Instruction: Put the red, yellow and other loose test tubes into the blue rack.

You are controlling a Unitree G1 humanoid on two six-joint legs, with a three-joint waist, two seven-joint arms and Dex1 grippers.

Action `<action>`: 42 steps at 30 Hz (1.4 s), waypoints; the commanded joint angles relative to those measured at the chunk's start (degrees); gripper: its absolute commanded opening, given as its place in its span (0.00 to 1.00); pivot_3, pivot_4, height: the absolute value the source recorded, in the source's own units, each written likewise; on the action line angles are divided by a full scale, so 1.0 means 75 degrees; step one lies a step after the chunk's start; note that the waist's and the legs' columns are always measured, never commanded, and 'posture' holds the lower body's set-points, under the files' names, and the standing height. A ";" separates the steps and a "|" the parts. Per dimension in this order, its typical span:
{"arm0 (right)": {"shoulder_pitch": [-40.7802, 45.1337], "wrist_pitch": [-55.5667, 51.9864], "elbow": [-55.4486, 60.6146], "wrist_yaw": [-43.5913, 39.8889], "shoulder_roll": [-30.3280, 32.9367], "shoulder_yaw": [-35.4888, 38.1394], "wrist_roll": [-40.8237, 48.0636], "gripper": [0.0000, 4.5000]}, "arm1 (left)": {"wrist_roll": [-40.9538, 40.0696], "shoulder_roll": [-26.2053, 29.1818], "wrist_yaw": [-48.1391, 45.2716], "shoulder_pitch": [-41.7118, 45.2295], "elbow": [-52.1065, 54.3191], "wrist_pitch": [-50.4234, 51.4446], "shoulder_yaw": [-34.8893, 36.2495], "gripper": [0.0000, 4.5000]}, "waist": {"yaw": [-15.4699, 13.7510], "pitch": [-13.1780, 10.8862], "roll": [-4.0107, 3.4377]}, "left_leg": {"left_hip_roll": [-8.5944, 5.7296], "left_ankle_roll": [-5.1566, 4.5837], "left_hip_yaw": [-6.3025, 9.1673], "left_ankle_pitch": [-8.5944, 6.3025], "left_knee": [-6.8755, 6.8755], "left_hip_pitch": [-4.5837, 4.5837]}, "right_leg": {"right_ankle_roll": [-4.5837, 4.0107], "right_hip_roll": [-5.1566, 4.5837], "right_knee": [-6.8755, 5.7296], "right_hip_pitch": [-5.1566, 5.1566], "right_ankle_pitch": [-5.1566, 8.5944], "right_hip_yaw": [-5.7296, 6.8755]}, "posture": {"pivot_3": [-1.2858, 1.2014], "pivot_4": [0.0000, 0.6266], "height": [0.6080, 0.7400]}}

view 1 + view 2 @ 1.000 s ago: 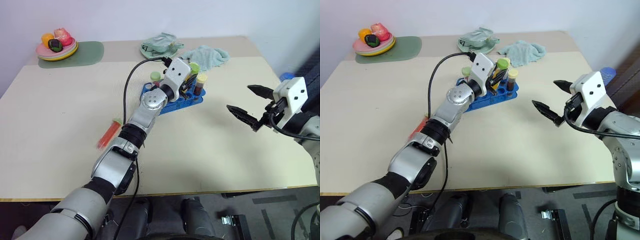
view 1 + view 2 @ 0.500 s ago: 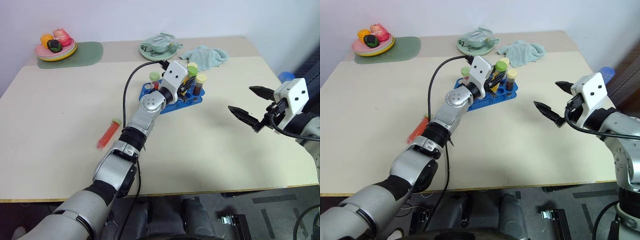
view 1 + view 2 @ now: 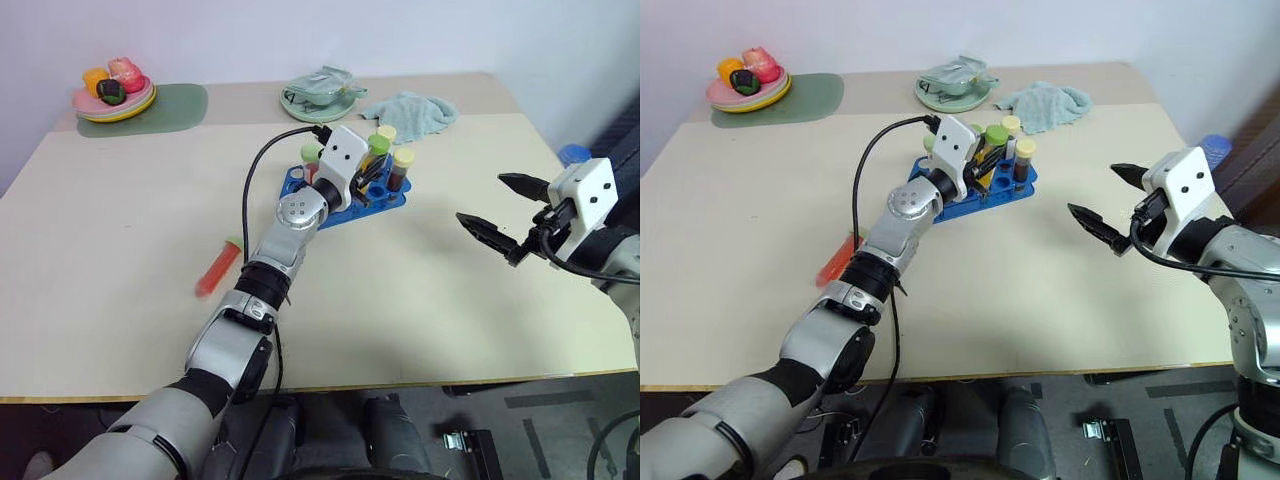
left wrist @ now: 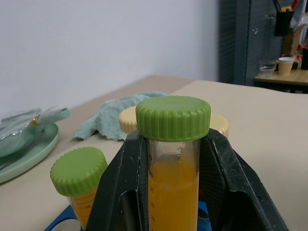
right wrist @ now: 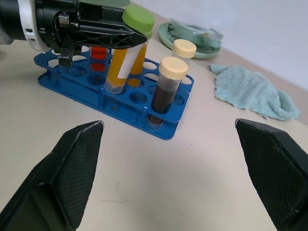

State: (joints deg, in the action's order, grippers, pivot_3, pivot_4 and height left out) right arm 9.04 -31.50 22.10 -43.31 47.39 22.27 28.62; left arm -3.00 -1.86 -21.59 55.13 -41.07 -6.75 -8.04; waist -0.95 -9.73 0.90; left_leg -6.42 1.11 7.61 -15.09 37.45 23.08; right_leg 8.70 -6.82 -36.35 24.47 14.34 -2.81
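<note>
- Left hand [image 5: 103, 33] is clamped on a green-capped yellow tube [image 4: 173, 159], its base in the blue rack [image 5: 120, 98].
- Right hand [image 3: 508, 215] hovers apart, fingers spread.
- Head views show a red tube [image 3: 217, 269] loose on the tabletop [image 3: 120, 220], beside the left arm.
- Towel [image 3: 410, 110] behind the rack.

Not much to read here, honestly. The only markings are the printed graduation lines on the yellow test tube [image 4: 173, 183] with the green cap, seen in the left wrist view; there are small figures beside them (one might be a 10, but they're too blurry to trust). The white label on that tube looks blank in the right wrist view.
</note>
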 commanded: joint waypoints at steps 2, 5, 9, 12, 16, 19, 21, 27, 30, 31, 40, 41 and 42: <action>-0.0327 0.0119 0.0079 -0.0384 0.0130 0.0577 0.0371 1.00 | 0.0024 -0.0085 -0.0209 0.0076 -0.0287 -0.0082 0.0070 0.22 | 0.0017 0.0000 0.0000 | -0.0001 -0.0002 -0.0002 -0.0001 0.0004 0.0000 | 0.0000 0.0000 0.0000 -0.0001 0.0000 -0.0001 | 0.52 0.24 1.00; -0.0507 0.0131 0.0124 -0.0498 0.0103 0.0677 0.0483 1.00 | 0.0037 -0.0093 -0.0299 0.0144 -0.0426 -0.0216 0.0108 0.22 | 0.0017 0.0001 -0.0001 | 0.0000 -0.0002 -0.0002 -0.0001 0.0004 -0.0005 | 0.0001 0.0000 -0.0002 -0.0004 0.0000 -0.0001 | 0.52 0.24 1.00; -0.0679 0.0211 0.0141 -0.0694 0.0043 0.0781 0.0640 1.00 | 0.0000 -0.0124 -0.0490 0.0184 -0.0625 -0.0296 0.0162 0.22 | 0.0018 0.0001 -0.0001 | 0.0000 -0.0003 -0.0002 -0.0002 0.0004 -0.0006 | 0.0001 0.0000 -0.0002 -0.0005 0.0000 -0.0001 | 0.52 0.24 1.00; -0.0782 0.0305 0.0099 -0.0757 0.0046 0.0826 0.0655 1.00 | -0.0087 -0.0181 -0.0810 0.0168 -0.0681 -0.0397 0.0175 0.22 | 0.0013 0.0001 -0.0001 | 0.0000 -0.0003 -0.0002 -0.0002 0.0005 -0.0006 | 0.0001 0.0000 -0.0002 -0.0007 0.0000 -0.0001 | 0.52 0.24 1.00; -0.0826 0.0345 0.0137 -0.0727 0.0036 0.0815 0.0686 1.00 | 0.0030 -0.0228 -0.0936 0.0222 -0.0856 -0.0514 0.0180 0.22 | 0.0008 0.0001 -0.0001 | 0.0000 -0.0003 -0.0002 -0.0002 0.0006 -0.0006 | 0.0001 0.0000 -0.0002 -0.0007 0.0000 0.0000 | 0.52 0.24 1.00; -0.0843 0.0340 0.0196 -0.0699 0.0031 0.0798 0.0713 1.00 | 0.0109 -0.0213 -0.0832 0.0302 -0.1059 -0.0536 0.0222 0.22 | 0.0000 0.0002 -0.0001 | -0.0001 -0.0004 -0.0001 -0.0002 0.0009 -0.0006 | 0.0001 0.0000 -0.0002 -0.0010 -0.0001 0.0000 | 0.52 0.24 1.00; -0.0825 0.0310 0.0217 -0.0693 0.0052 0.0798 0.0741 1.00 | 0.0127 -0.0197 -0.0847 0.0273 -0.1054 -0.0542 0.0211 0.22 | 0.0004 0.0002 -0.0001 | -0.0001 -0.0005 -0.0001 -0.0003 0.0010 -0.0006 | 0.0001 0.0000 -0.0002 -0.0011 -0.0001 0.0000 | 0.52 0.24 1.00; -0.0781 0.0273 0.0228 -0.0665 0.0078 0.0752 0.0745 1.00 | 0.0244 -0.0149 -0.0717 0.0100 -0.1025 -0.0323 0.0234 0.22 | 0.0015 0.0002 0.0000 | 0.0000 -0.0006 0.0000 -0.0004 0.0011 -0.0006 | 0.0001 0.0000 -0.0002 -0.0010 -0.0001 0.0000 | 0.52 0.24 1.00; -0.0719 0.0258 0.0223 -0.0643 0.0084 0.0670 0.0733 1.00 | 0.0128 -0.0186 -0.0787 0.0088 -0.0972 -0.0266 0.0317 0.22 | 0.0018 0.0002 -0.0001 | 0.0000 -0.0006 0.0000 -0.0004 0.0011 -0.0006 | 0.0001 0.0000 -0.0002 -0.0010 -0.0001 0.0000 | 0.52 0.24 1.00; -0.0710 0.0254 0.0223 -0.0645 0.0092 0.0662 0.0737 1.00 | 0.0154 -0.0187 -0.0780 0.0084 -0.0961 -0.0262 0.0301 0.22 | 0.0018 0.0002 -0.0001 | 0.0000 -0.0006 0.0000 -0.0004 0.0011 -0.0007 | 0.0001 0.0001 -0.0002 -0.0010 -0.0001 0.0000 | 0.52 0.24 1.00; -0.0609 0.0210 0.0196 -0.0659 0.0123 0.0602 0.0739 1.00 | -0.0025 -0.0204 -0.0929 -0.0105 -0.0795 0.0013 0.0417 0.51 | 0.0017 0.0003 -0.0002 | 0.0000 -0.0006 0.0000 -0.0004 0.0011 -0.0007 | 0.0001 0.0000 -0.0003 -0.0010 -0.0001 0.0000 | 0.52 0.24 1.00; -0.0603 0.0215 0.0190 -0.0660 0.0114 0.0589 0.0737 1.00 | 0.0043 -0.0184 -0.0832 -0.0126 -0.0704 -0.0022 0.0395 0.61 | 0.0020 0.0003 -0.0002 | 0.0000 -0.0006 0.0000 -0.0004 0.0011 -0.0007 | 0.0001 0.0000 -0.0003 -0.0010 -0.0001 0.0000 | 0.52 0.24 1.00; -0.0593 0.0225 0.0177 -0.0662 0.0107 0.0575 0.0732 1.00 | 0.0042 -0.0175 -0.0818 -0.0167 -0.0550 -0.0013 0.0393 0.71 | 0.0022 0.0002 -0.0002 | 0.0000 -0.0006 0.0000 -0.0004 0.0011 -0.0006 | 0.0001 0.0001 -0.0003 -0.0010 -0.0001 0.0000 | 0.52 0.24 1.00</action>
State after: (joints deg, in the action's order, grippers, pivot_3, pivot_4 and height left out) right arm 3.59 -30.13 22.16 -48.23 47.40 25.97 33.04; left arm -2.76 -2.99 -28.04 53.18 -48.54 -6.49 -5.08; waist -0.78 -9.72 0.88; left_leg -6.42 1.07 7.61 -15.12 37.54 23.04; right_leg 8.71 -6.82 -36.37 24.40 14.34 -2.81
